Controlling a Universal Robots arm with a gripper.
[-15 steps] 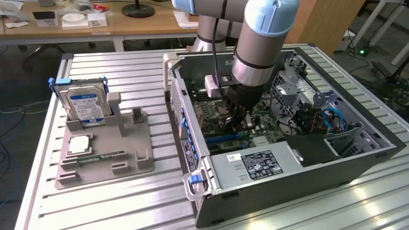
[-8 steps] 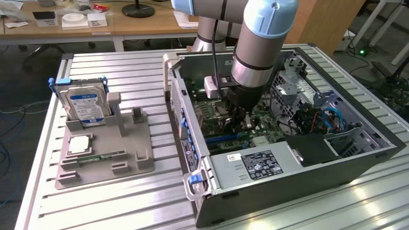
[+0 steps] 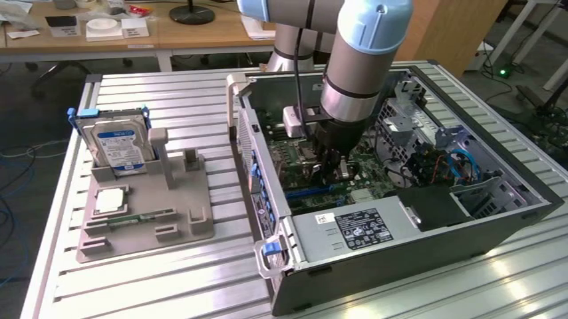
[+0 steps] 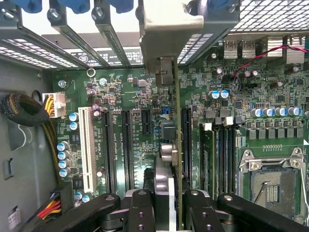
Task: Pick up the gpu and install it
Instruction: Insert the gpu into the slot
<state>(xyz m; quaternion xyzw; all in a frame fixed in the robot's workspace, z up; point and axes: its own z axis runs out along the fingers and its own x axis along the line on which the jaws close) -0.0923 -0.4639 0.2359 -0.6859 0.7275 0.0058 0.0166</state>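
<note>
Exterior high, oblique over the case [image 3: 400, 259] — wrist close above its motherboard [image 4: 145, 159].

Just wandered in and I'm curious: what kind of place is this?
Probably a robotics lab: a robot arm reaches into an open computer case on a slatted metal table, with a hard drive beside it and desks behind.

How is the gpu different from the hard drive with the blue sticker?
The gpu is a thin card with a metal bracket; the hard drive is a thicker silver box with a blue-white label. The gpu is inside the computer case, over the motherboard; the hard drive stands outside in a grey holder. The gripper clamps the gpu; nothing grips the hard drive. Both stand on edge.
</note>
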